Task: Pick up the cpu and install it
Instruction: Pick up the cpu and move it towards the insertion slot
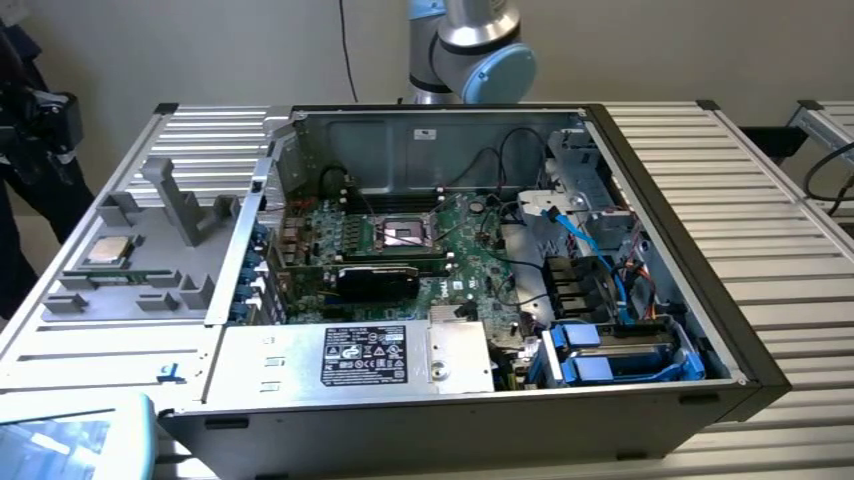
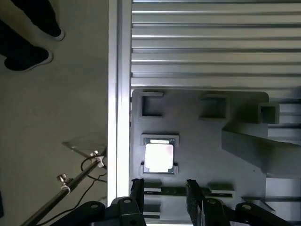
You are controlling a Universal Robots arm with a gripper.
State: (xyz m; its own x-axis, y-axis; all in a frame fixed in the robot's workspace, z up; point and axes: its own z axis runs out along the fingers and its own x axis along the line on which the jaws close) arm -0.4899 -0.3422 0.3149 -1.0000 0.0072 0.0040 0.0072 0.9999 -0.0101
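The cpu (image 1: 111,250), a small square chip with a shiny silver top, lies flat in a holder on the grey fixture (image 1: 147,285) at the exterior view's left, outside the computer case. In the wrist view the cpu (image 2: 159,157) shines bright on the grey fixture (image 2: 197,141). My gripper (image 2: 164,195) hovers above it, a little off to one side, open with nothing between its black fingers (image 2: 137,192). The black cpu socket (image 1: 404,233) sits uncovered on the green motherboard inside the case.
The open computer case (image 1: 667,300) holds cables, blue drive brackets and a labelled silver box (image 1: 354,360). The arm's base (image 1: 467,50) stands behind the case. A person (image 1: 27,120) stands by the table, with shoes (image 2: 28,52) and a tripod (image 2: 66,183) on the floor.
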